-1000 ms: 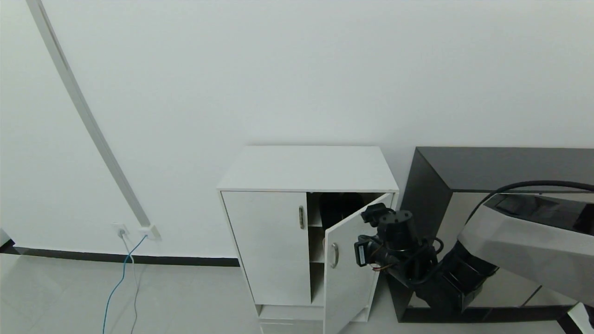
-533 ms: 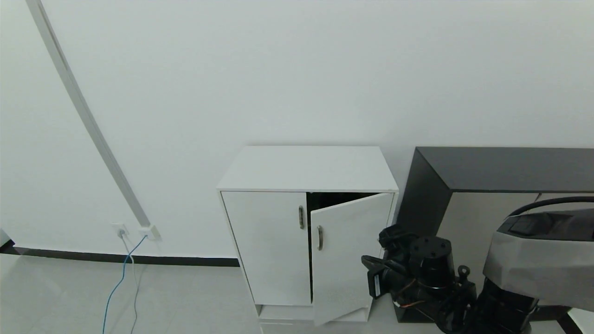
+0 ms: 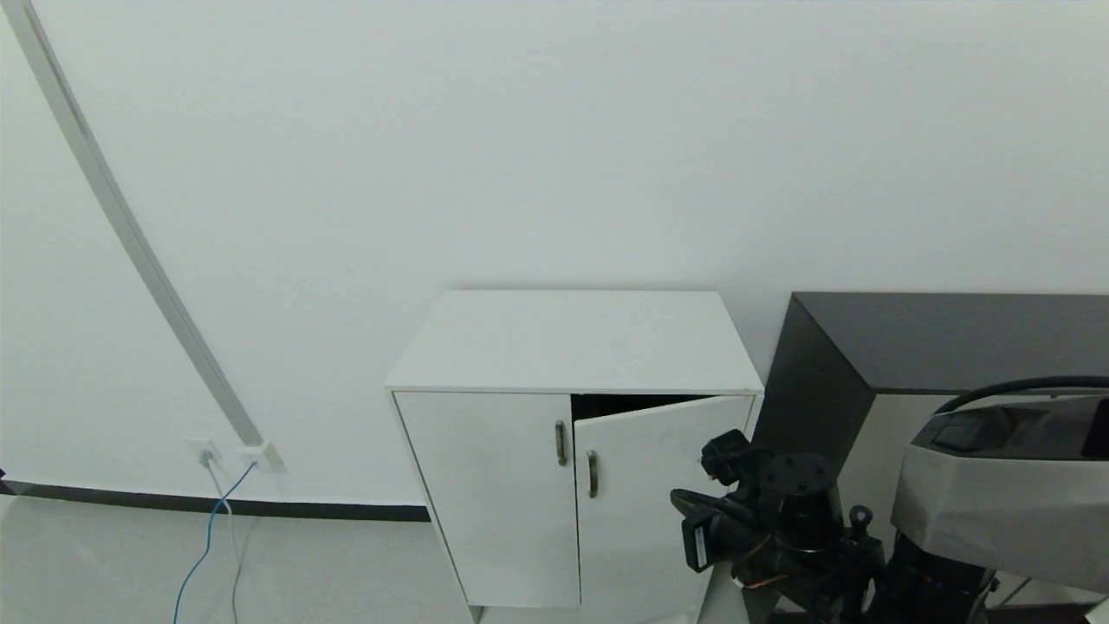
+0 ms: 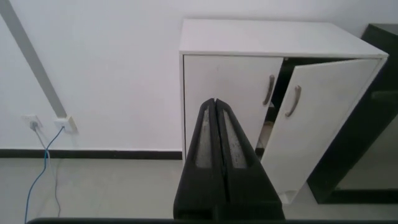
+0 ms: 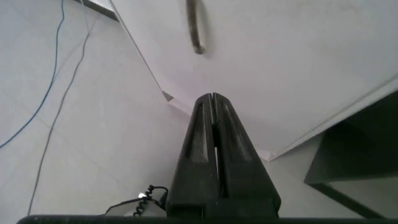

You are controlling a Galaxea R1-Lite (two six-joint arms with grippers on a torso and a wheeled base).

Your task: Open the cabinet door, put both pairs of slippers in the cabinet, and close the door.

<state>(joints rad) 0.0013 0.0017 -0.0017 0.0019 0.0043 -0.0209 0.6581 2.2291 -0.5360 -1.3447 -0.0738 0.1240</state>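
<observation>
Against the plain wall at the lower middle of the head view, a boxy white cabinet (image 3: 572, 342) is standing, its flat top smooth and matte. Its left door (image 3: 489, 494) is sitting flush, while the right door (image 3: 654, 494) is hanging slightly ajar, showing a dark wedge along its top edge. Each door is carrying a slim curved metal handle (image 3: 593, 474) near the middle seam. The right gripper (image 5: 213, 98) is pointing at the right door's smooth face near its handle, its long black fingers (image 5: 200, 134) pressed together; whether it is touching the panel is unclear. The left gripper (image 4: 215, 101) is hovering apart from the cabinet, likewise closed. At the right edge a glossy black unit (image 3: 953, 334) is standing beside the cabinet, and a blue cable (image 3: 204, 555) is trailing down at lower left.
</observation>
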